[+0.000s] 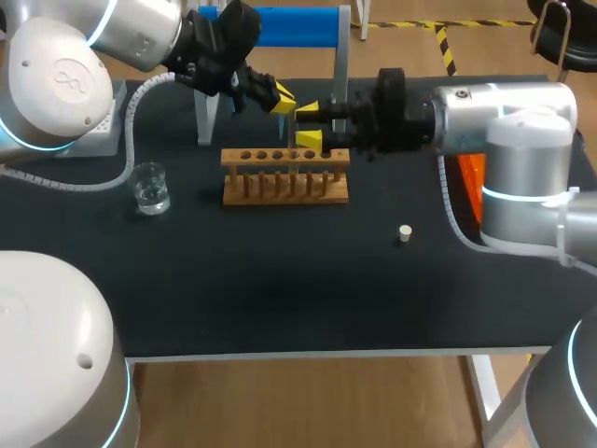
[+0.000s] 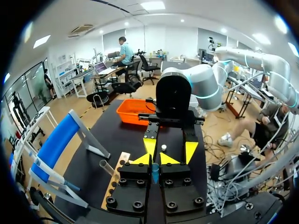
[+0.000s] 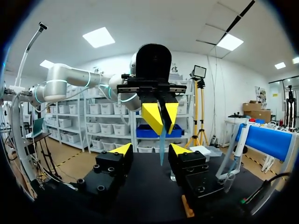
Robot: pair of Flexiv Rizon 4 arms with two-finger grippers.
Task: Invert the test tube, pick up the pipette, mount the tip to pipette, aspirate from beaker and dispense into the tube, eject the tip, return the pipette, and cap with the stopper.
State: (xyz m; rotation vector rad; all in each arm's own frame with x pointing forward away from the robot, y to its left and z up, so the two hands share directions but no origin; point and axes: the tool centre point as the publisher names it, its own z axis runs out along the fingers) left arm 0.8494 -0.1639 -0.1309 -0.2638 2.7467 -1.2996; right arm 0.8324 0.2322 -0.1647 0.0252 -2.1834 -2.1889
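Two grippers above rack, far centre. Left gripper clamped on test tube, tube hanging down. Right gripper spread wide, fingers flanking tube, apart from it. Stopper near right, beaker left.

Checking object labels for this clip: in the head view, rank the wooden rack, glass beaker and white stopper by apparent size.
Largest to smallest:
wooden rack
glass beaker
white stopper
No two look alike in size.
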